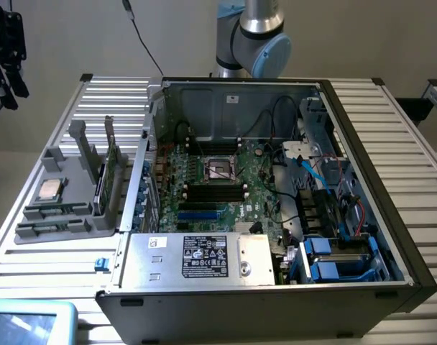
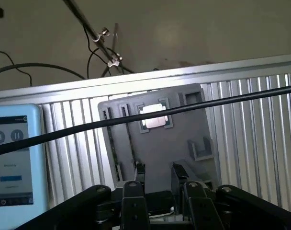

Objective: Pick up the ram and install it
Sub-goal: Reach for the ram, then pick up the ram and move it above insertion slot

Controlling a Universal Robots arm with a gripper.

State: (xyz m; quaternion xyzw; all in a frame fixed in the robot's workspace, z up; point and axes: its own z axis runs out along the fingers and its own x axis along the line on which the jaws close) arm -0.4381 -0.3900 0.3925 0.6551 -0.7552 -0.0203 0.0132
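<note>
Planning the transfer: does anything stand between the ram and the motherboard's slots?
Yes. The case's side wall rises between the ram, upright in the gray holder, and the black slots. The slots themselves look bare.

Ram [image 1: 100, 188] on edge in its holder
A long, narrow, dark-green stick, it stands on its long edge in a slot of the grey holder [image 1: 53, 224], just beside a taller green card [image 1: 115, 169], to the exterior view's left of the open case [image 1: 240, 93].
</note>
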